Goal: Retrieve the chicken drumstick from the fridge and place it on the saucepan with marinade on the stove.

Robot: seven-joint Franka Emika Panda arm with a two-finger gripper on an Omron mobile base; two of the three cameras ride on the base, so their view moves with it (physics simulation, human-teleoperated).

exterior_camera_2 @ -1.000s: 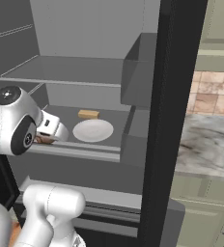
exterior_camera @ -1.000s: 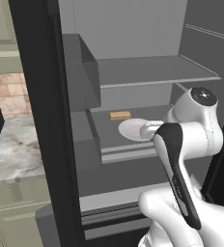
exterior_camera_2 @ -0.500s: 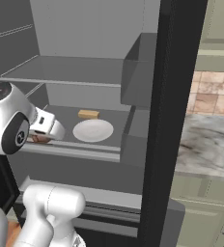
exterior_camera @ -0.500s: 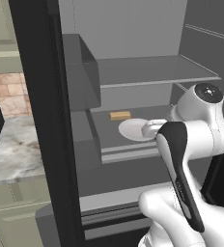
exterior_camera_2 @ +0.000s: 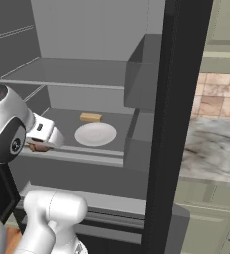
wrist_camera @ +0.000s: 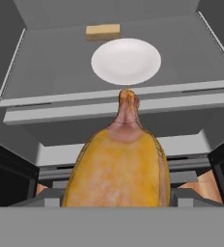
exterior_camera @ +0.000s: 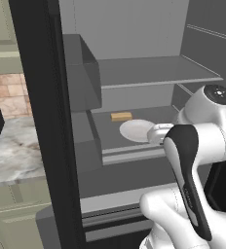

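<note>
The chicken drumstick (wrist_camera: 119, 169) looms golden-brown and lumpy right in front of the hand camera, its thin bone end pointing at the fridge shelf. My gripper (wrist_camera: 117, 195) is shut on it, and the meat hides the fingertips. From the right base view the drumstick (exterior_camera_2: 37, 147) shows as a brown lump under the white hand (exterior_camera_2: 43, 138), just outside the front lip of the shelf. The fridge (exterior_camera: 42, 121) stands open, its pale grey shelves in front of me. The saucepan and the stove are out of view.
A white plate (wrist_camera: 126, 61) lies on the middle shelf with a tan block (wrist_camera: 103, 32) behind it. Door bins (exterior_camera_2: 139, 79) jut in on the right. A marble counter (exterior_camera_2: 211, 149) and brick wall flank the fridge.
The arm has drawn back from the shelf toward the base, carrying the drumstick with it. Plate and tan block have stayed put.
</note>
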